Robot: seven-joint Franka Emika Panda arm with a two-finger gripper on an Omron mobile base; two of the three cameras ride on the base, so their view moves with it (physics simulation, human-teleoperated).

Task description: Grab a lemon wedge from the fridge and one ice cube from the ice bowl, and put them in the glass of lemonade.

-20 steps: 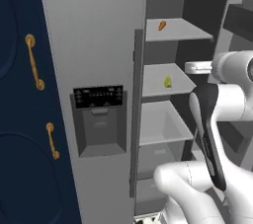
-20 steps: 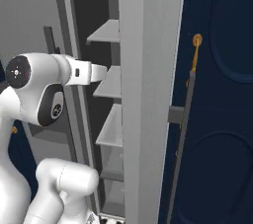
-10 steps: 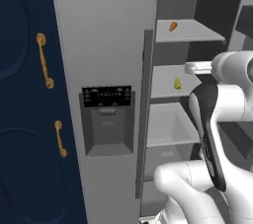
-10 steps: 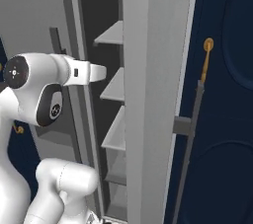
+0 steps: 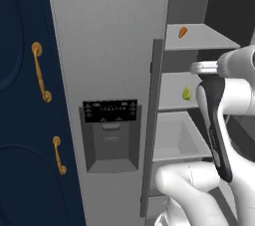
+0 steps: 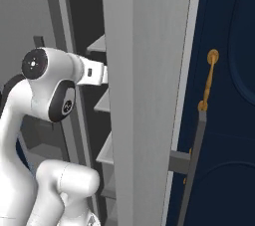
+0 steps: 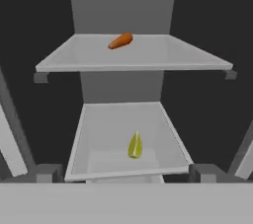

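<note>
The end effector (image 5: 199,67) points into the open fridge (image 5: 109,46); whether its fingers are open or closed I cannot tell. The lemon wedge (image 7: 135,145) lies ahead and lower, standing upright, tip up, near the front edge of the middle shelf (image 7: 99,161), below the shelf carrying the orange piece (image 7: 120,41).

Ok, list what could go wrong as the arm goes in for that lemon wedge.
1. The lemon wedge is tiny and lies loose on the lower shelf; the fingers may nudge it away instead of pinching it.
2. The upper shelf with the orange carrot-like piece hangs just above, so a high approach may hit its front edge.
3. The fridge door edge stands close beside the arm in the right base view; a sideways swing may clip it.
</note>
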